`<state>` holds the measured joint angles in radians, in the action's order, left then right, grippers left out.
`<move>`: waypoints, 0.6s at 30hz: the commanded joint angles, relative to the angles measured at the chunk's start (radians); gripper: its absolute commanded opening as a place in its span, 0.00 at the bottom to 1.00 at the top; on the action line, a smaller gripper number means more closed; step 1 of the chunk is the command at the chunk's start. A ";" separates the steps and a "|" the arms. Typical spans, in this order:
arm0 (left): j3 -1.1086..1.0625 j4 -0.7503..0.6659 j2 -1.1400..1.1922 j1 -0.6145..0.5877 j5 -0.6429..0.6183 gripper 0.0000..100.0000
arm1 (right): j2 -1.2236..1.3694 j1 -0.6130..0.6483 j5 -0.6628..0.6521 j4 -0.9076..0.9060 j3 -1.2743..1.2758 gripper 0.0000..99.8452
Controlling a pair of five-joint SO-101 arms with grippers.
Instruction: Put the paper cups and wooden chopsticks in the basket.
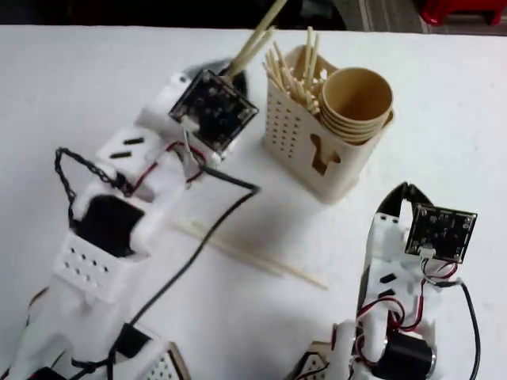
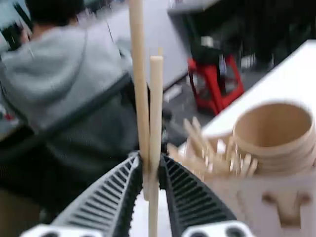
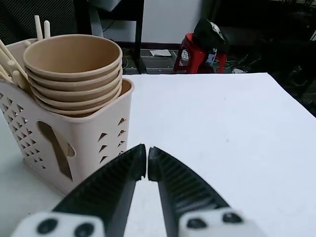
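My right gripper sits nearest, low over the white table, its two jaws pressed together with nothing between them. It points past the right side of the basket and stays a little apart from its near corner.

Beside it, towards my left arm, two loose chopsticks lie flat on the table, side by side and touching, slanting across the space between my two arms. A black cable from my left arm crosses over one end of them.

Farther on stands the one cream basket, upright, with pierced walls and a cut-out handle. In the half closer to my right arm sits one stack of paper cups, mouths up; I count four rims. The other half holds a bundle of chopsticks standing on end, too crowded for me to count.

Farthest out, my left gripper hangs just beside the basket on the bundle's side. Its jaws pinch two chopsticks, held close together and sticking out well beyond the fingertips, raised off the table
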<state>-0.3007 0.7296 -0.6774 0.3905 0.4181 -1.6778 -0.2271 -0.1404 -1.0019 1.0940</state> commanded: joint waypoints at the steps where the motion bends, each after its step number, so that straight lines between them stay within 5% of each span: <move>1: 0.015 -0.209 -0.028 0.074 -0.055 0.02 | -0.013 -0.002 0.008 0.010 -0.008 0.02; 10: 0.026 -0.434 0.013 0.137 -0.123 0.02 | -0.013 -0.002 0.006 0.010 -0.008 0.02; 18: 0.338 -0.448 0.337 0.131 -0.157 0.02 | -0.013 -0.002 0.000 0.012 -0.008 0.02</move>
<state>-0.1611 0.3092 -0.4856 0.5086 0.2754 -1.6778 -0.2271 -0.1404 -1.0019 1.0940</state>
